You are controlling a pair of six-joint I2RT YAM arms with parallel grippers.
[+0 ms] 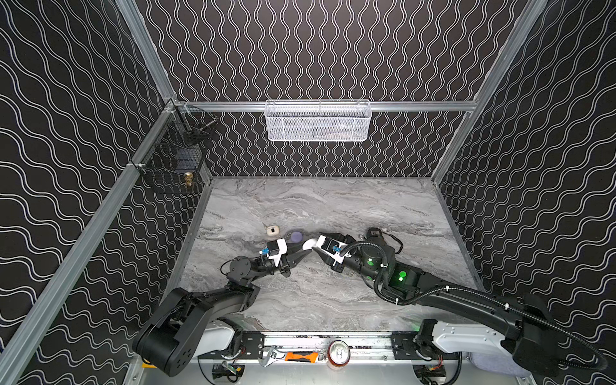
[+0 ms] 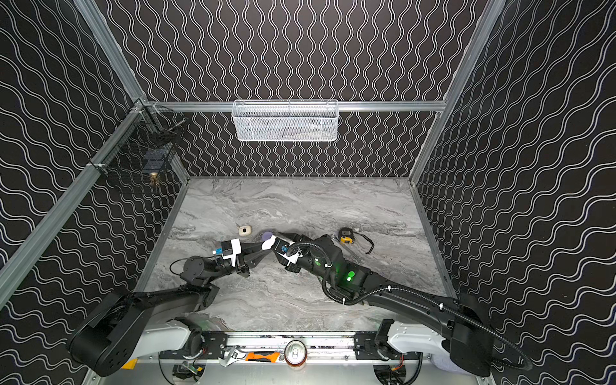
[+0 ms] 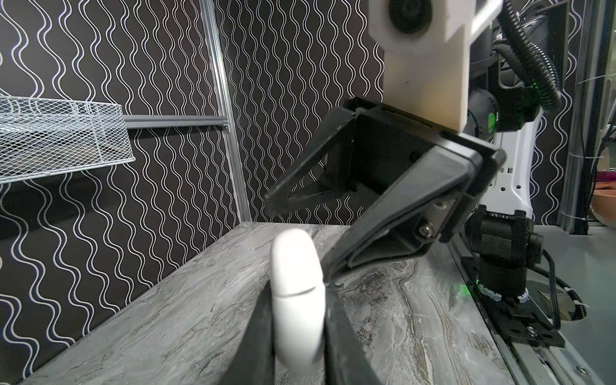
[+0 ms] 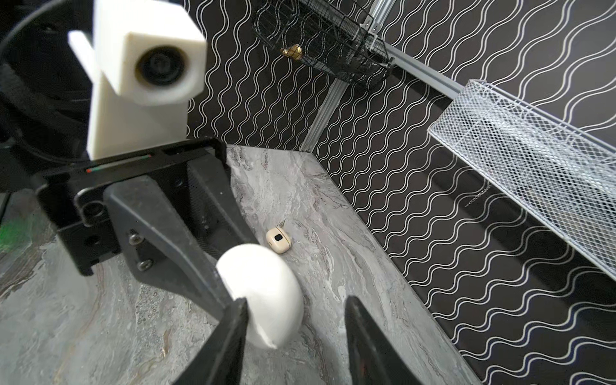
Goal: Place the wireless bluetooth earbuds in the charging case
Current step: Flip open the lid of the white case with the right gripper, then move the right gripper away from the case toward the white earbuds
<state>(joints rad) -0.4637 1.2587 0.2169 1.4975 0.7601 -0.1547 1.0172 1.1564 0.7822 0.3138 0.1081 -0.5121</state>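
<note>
As my left gripper [image 1: 306, 250] clamps tight on the smooth white pebble-shaped plastic charging case [image 3: 296, 266], holding it on edge over the grey marbled table [image 1: 333, 206], its seamed end is, I judge, offered to my right gripper [image 4: 296, 301], whose jaws stand half open astride it, gripping nothing. A small cream-beige box [image 1: 272, 230] lies on the table at ten o'clock of the case, beyond a lilac rounded piece [image 1: 296, 236].
</note>
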